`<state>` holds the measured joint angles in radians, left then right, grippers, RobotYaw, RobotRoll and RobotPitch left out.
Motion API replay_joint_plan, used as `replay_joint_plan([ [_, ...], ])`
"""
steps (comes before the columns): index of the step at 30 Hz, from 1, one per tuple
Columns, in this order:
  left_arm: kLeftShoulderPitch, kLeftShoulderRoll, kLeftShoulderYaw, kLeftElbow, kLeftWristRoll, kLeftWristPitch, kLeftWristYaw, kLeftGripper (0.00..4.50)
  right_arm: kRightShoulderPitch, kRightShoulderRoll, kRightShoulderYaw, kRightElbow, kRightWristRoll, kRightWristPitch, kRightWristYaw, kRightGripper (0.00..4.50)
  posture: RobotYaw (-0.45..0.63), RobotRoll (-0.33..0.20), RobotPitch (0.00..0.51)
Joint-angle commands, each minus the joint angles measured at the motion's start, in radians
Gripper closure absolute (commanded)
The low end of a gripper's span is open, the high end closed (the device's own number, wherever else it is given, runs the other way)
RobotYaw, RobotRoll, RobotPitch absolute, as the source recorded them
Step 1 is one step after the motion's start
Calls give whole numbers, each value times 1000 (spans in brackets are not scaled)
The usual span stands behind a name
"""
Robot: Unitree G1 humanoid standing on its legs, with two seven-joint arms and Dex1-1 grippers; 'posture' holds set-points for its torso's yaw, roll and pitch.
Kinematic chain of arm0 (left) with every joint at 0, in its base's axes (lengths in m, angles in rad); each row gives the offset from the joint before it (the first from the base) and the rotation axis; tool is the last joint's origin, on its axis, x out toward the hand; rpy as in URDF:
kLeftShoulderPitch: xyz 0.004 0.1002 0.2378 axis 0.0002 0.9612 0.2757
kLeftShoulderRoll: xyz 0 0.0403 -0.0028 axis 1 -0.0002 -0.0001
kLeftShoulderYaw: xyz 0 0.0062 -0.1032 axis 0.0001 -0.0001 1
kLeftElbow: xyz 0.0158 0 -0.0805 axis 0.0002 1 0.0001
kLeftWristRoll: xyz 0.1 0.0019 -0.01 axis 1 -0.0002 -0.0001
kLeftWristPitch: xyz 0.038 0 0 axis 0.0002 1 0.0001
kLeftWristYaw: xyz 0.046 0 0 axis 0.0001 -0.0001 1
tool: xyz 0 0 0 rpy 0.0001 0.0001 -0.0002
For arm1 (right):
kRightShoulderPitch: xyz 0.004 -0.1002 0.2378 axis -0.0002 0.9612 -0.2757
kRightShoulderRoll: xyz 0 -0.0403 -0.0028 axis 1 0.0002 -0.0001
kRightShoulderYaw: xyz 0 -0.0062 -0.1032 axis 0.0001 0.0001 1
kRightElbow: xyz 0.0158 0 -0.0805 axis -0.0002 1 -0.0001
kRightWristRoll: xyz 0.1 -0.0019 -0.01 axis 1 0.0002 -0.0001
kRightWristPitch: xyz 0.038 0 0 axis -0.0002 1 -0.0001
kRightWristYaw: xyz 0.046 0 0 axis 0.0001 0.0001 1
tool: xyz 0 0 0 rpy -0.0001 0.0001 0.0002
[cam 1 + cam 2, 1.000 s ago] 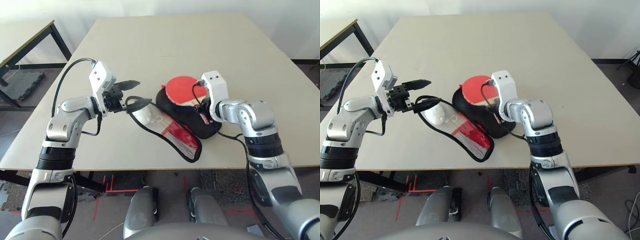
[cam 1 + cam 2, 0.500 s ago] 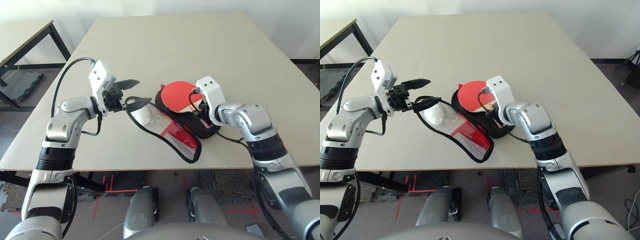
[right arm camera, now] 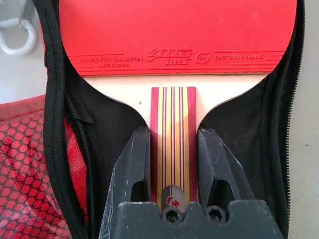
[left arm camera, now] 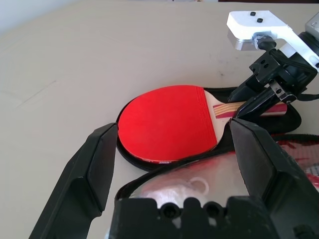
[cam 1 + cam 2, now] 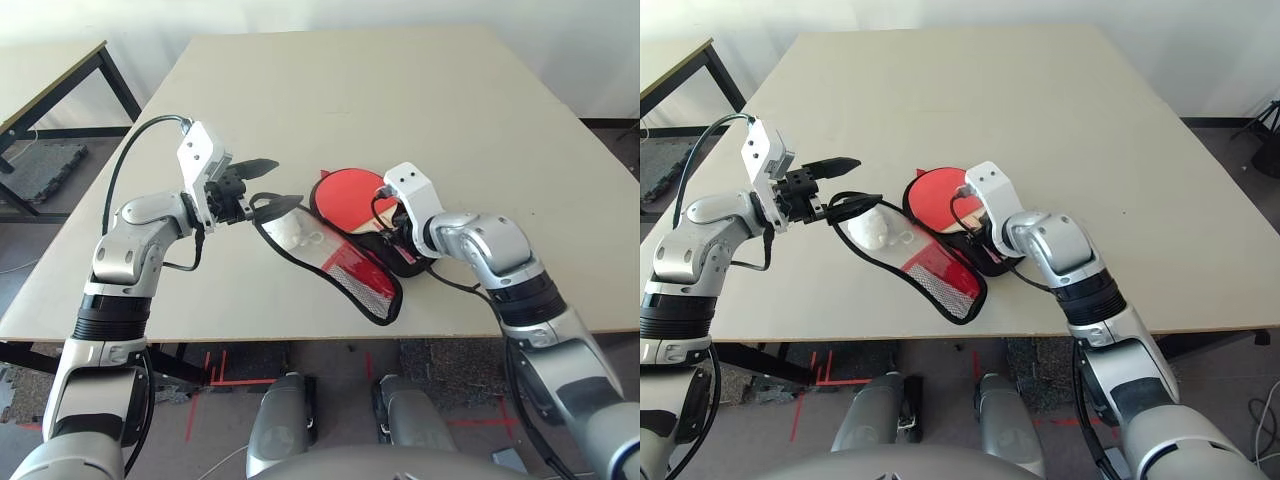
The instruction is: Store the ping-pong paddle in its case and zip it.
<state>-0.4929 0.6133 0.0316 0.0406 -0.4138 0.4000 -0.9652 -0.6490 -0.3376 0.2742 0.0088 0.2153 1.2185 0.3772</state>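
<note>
- At about nine o'clock on the pale beige table (image 5: 420,90), my left gripper (image 5: 265,183) had its two black fingers spread wide, held in the air above the case lid without clamping it, as far as I could judge.
- That lid belonged to the paddle-shaped soft case (image 5: 330,260) with red-and-black mesh and a silvery lining; it lay flipped open toward seven o'clock, so nothing was zipped.
- A white ping-pong ball (image 5: 872,228) sat inside the open lid's clear pocket; I judged it might get in the way of closing the lid.
- At the centre, the ping-pong paddle (image 4: 167,122) with its round red rubber face and striped light wooden handle lay flat in the black half of the case.
- At about three o'clock, my right gripper (image 3: 172,164) pinched the paddle's handle between its fingers, low inside the case.
- By my reckoning, the storing was nearly done; releasing the handle, folding the lid over and zipping remained.
- A dark-framed second table (image 5: 60,75) stood well apart at ten o'clock, no hindrance.
</note>
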Motion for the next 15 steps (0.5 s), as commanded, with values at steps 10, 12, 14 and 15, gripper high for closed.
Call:
replay_joint_plan([
  [10, 34, 136, 58, -27, -26, 57, -62, 0, 68, -109, -65, -89, 55, -249, 200, 18, 97, 0, 55],
  [12, 54, 178, 83, -27, -27, 67, -73, 0, 91, -160, -104, -82, 56, -366, 262, 18, 92, 0, 51],
  [14, 86, 240, 127, -16, -33, 85, -90, 0, 113, -202, -174, -63, 81, -496, 330, 18, 91, 0, 52],
  [15, 104, 267, 142, -12, -34, 91, -101, 0, 118, -216, -203, -53, 95, -531, 352, 18, 92, 0, 52],
])
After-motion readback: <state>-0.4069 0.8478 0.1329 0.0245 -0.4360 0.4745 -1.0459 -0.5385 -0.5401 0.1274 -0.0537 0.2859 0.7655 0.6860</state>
